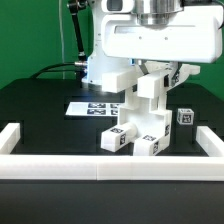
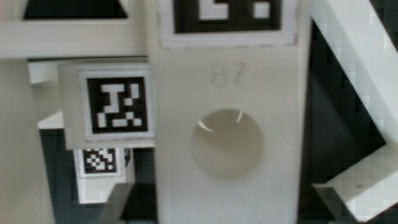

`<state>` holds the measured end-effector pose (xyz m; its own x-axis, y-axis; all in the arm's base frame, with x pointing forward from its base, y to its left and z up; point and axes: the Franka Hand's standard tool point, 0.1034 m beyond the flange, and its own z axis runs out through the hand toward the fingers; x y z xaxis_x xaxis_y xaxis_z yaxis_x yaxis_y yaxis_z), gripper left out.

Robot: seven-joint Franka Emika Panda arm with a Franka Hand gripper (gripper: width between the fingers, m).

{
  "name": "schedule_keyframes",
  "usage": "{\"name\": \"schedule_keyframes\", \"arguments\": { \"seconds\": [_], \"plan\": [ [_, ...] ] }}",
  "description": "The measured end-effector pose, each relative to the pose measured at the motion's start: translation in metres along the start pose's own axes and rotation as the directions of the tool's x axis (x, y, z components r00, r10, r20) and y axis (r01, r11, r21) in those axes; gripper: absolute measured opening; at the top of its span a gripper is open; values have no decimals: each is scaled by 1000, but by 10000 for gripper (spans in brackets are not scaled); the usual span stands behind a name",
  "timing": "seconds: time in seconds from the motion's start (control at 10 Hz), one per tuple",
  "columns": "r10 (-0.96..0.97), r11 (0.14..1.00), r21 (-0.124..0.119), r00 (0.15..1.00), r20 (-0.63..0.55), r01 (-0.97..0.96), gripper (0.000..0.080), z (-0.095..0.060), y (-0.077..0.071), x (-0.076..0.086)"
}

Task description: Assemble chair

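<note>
black counter with a white border rail, green backdrop. exterior view: the hand looks to be pinching the top of the half-built chair, which stands mid-counter. a loose cube sits on the exterior view's right. wrist view: a chair slab with a round hole fills it. i'd guess it's mid-joining, and next it needs a straight push down.
</note>
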<state>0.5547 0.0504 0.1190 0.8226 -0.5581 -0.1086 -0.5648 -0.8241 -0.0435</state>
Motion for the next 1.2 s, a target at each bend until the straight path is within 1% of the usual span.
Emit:
{"name": "schedule_keyframes", "arguments": {
  "seconds": [0.4, 0.6, 0.7, 0.9, 1.1, 1.2],
  "plan": [
    [-3, 1000, -7, 1000, -2, 3, 290, 8, 0, -1],
    [17, 1000, -12, 1000, -2, -17, 290, 15, 3, 1],
    [74, 997, -15, 997, -1, -74, 290, 17, 3, 1],
    [187, 982, -11, 982, -10, -187, 290, 20, 2, 1],
    [315, 949, -9, 949, -11, -316, 290, 20, 1, 1],
    [321, 947, -9, 947, -12, -322, 290, 20, 1, 1]
  ]
}}
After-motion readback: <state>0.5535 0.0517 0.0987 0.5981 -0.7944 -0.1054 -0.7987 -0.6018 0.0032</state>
